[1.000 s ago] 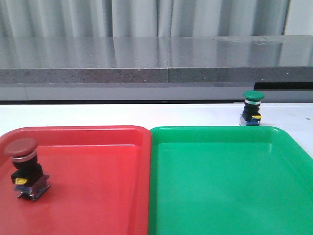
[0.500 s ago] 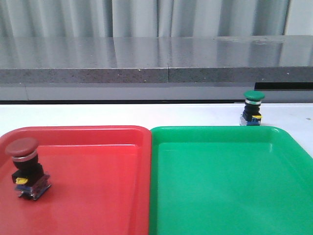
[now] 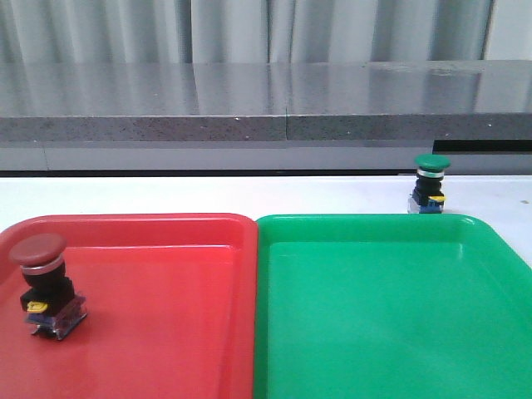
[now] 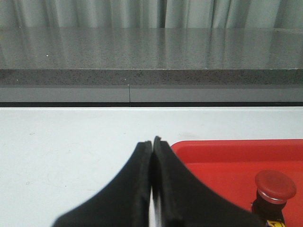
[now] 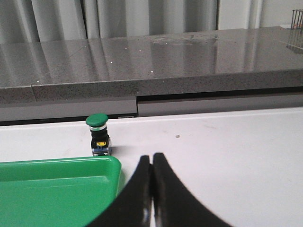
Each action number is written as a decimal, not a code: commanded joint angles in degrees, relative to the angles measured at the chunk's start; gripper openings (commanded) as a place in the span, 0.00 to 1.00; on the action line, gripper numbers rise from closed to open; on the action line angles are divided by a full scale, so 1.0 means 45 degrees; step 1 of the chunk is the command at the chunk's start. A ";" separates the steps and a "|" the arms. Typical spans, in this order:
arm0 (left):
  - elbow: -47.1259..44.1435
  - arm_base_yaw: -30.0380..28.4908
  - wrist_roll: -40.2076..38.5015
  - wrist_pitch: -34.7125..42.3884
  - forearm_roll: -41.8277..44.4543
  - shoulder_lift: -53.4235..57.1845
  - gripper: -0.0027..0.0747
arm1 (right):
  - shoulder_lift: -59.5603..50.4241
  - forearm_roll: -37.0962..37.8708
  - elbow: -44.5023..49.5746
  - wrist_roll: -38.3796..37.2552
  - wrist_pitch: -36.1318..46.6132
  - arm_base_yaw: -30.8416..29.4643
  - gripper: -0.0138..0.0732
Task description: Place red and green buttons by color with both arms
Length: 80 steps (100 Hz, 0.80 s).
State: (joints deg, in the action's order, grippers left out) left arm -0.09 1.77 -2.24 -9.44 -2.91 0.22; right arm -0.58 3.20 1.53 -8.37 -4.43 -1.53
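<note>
Red button (image 3: 43, 283) in red tray (image 3: 166, 316); no writing is legible.

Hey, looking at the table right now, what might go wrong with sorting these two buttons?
1. The green button stands on the white table just behind the green tray's far rim; a reach over that rim might clip it or tip the tall button.
2. The right gripper is shut and must open first.
3. The left gripper is shut near the red button, already in the red tray; a stray move might topple it.
</note>
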 commanded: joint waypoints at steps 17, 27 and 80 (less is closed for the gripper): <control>-0.0161 -0.0003 -0.0014 0.1007 -0.0124 0.0406 0.01 | -0.0274 0.0160 -0.0238 0.0078 0.1073 -0.0091 0.09; -0.0161 -0.0003 -0.0014 0.1007 -0.0124 0.0406 0.01 | -0.0258 0.0160 -0.0317 0.0078 0.0983 -0.0091 0.09; -0.0161 -0.0003 -0.0014 0.1007 -0.0124 0.0406 0.01 | 0.4931 0.0147 -0.5977 0.0058 -0.2005 -0.0091 0.09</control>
State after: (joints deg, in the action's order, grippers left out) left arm -0.09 1.77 -2.24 -9.44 -3.00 0.22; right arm 14.54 3.20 -19.97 -8.37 -16.87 -1.53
